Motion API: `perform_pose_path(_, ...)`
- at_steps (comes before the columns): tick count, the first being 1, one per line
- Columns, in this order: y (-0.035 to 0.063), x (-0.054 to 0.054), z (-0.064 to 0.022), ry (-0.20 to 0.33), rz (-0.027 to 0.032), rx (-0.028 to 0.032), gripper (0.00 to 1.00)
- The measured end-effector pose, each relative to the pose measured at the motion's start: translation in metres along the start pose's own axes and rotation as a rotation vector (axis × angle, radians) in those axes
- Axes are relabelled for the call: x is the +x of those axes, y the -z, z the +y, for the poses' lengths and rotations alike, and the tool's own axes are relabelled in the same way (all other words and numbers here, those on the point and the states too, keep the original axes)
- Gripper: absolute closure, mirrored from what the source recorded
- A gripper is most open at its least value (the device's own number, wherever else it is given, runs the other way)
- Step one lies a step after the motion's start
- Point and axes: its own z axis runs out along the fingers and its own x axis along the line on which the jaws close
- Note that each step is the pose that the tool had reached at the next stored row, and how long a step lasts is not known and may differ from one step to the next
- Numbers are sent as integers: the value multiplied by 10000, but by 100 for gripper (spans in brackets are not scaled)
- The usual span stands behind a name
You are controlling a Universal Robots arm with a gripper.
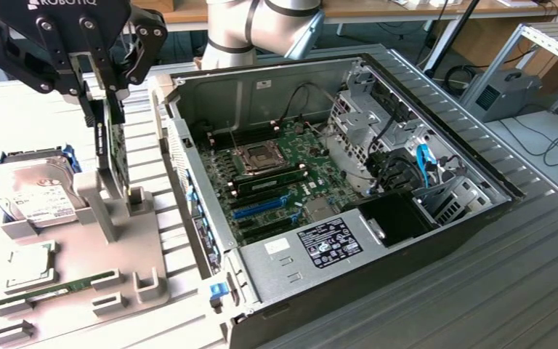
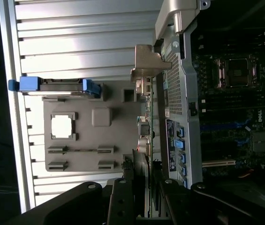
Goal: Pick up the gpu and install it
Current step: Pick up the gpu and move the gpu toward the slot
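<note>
- Exterior view: the end effector point(image 1: 102, 102) is clamping the gpu point(image 1: 114, 156) by its top edge. The card is hanging upright at the holder point(image 1: 114, 211), likely keeping its connector edge free.
- Wrist view: the gpu point(image 2: 145, 131) is sitting edge-on between holder point(image 2: 90, 140) and case point(image 2: 188, 93).

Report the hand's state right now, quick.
The hand: closed on the dark flat rectangular gpu card, which is upright at the grey plastic holder.

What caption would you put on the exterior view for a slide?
Gripper clasps the upright gpu at its grey stand, beside the open computer case.
</note>
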Motion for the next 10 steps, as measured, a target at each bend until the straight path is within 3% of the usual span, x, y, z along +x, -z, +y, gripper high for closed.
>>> perform_pose_path(10, -13, -19, 1, 2, 2, 1, 74)
